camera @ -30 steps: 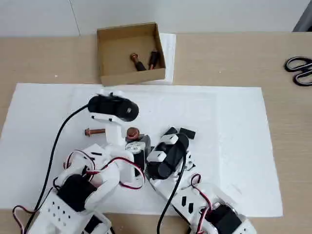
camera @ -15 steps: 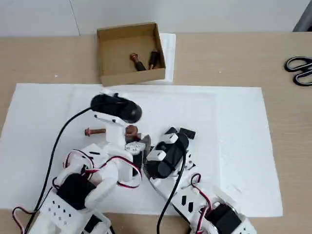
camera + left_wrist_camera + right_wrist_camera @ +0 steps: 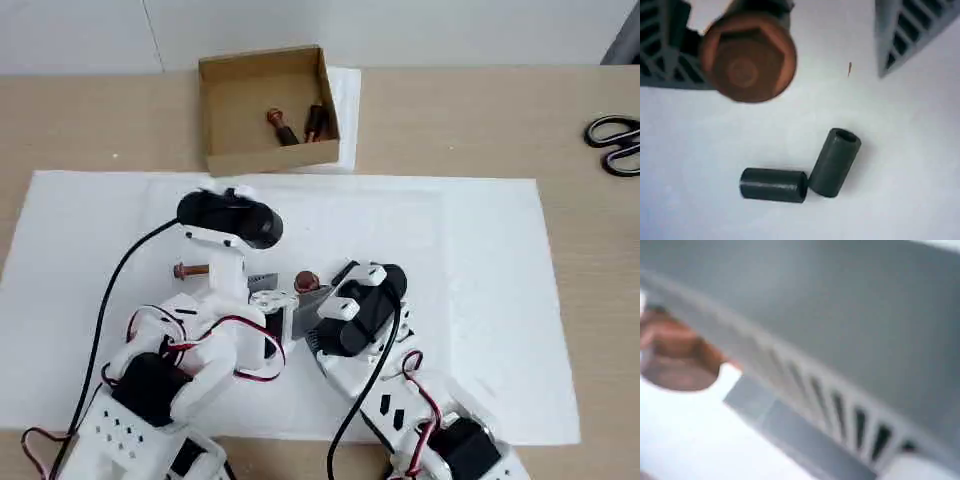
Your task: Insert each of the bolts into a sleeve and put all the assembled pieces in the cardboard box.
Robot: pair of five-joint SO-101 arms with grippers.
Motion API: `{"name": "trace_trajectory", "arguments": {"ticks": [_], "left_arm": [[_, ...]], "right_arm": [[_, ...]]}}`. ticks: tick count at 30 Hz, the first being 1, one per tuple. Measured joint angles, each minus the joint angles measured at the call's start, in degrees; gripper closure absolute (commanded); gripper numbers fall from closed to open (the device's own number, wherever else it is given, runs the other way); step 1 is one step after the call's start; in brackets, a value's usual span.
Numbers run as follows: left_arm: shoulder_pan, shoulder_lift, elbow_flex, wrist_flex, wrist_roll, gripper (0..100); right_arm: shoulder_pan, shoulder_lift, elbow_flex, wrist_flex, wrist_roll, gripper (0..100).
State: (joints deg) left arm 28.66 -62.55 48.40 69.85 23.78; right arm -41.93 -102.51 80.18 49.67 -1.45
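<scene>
One of two bolts [image 3: 306, 282] [image 3: 190, 270] shifted toward the right gripper [image 3: 320, 295], grip unclear; left gripper [image 3: 790, 80] gapes above two sleeves [image 3: 774, 185] [image 3: 835, 162].

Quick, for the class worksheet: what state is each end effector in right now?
Left end effector: open, with a copper-coloured hex-head metal bolt near one finger.
Right end effector: cannot be told.

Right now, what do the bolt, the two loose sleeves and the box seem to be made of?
Bolt: likely metal, copper-coloured with a dull sheen on its hexagonal head.
Two sleeves: matte black, hollow; plastic or coated metal, the look leaves it open.
Cardboard box: plain brown cardboard, unprinted walls.
</scene>
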Motion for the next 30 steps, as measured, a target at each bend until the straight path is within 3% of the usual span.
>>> {"name": "trace_trajectory", "arguments": {"ticks": [11,14,21,30], "left_arm": [[0.18,0.0,-3.69,0.0,0.35,75],[-2.46,0.0,-3.69,0.0,0.35,75],[-14.24,0.0,-3.69,0.0,0.35,100],[-18.64,0.0,5.54,0.0,0.35,99]], "right_arm": [[-0.09,0.0,1.93,-0.09,0.0,99.6],[0.09,0.0,2.46,-0.09,0.0,99.6],[7.03,0.0,5.89,-0.09,0.0,99.6],[10.29,0.35,11.34,-10.9,0.44,99.6]]}}
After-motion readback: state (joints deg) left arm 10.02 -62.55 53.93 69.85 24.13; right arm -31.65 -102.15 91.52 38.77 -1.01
